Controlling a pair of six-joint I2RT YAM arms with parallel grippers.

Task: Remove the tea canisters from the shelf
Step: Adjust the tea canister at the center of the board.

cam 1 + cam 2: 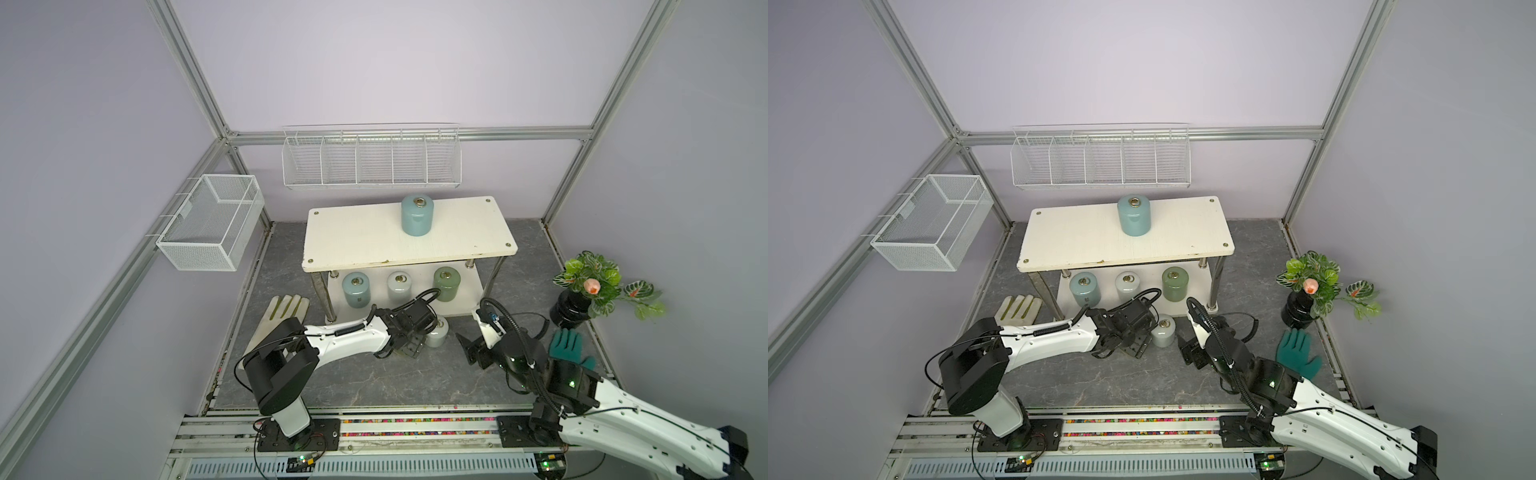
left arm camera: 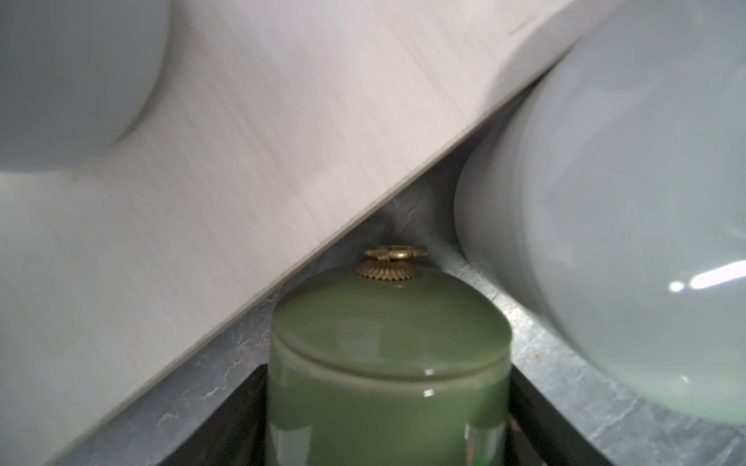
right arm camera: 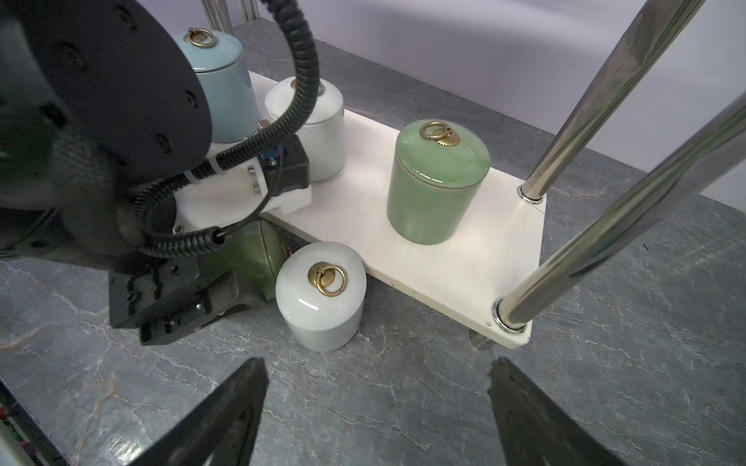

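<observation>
My left gripper (image 2: 387, 427) is shut on an olive green tea canister (image 2: 387, 363), which is tipped sideways low over the floor in front of the shelf (image 1: 357, 241); the right wrist view shows it (image 3: 252, 258) behind the arm's cable. Beside it a white canister (image 1: 437, 332) stands on the floor. A pale blue canister (image 1: 417, 216) stands on the shelf's top board. The lower board holds a pale blue one (image 1: 356, 289), a white one (image 1: 400, 286) and a green one (image 1: 446, 283). My right gripper (image 3: 377, 403) is open over bare floor, right of the white canister.
A white wire rack (image 1: 372, 160) hangs on the back wall and a mesh basket (image 1: 212, 228) on the left wall. A black pot with a plant (image 1: 571, 309) stands at the right. A cream glove (image 1: 282, 316) and a teal glove (image 1: 567, 345) lie on the floor.
</observation>
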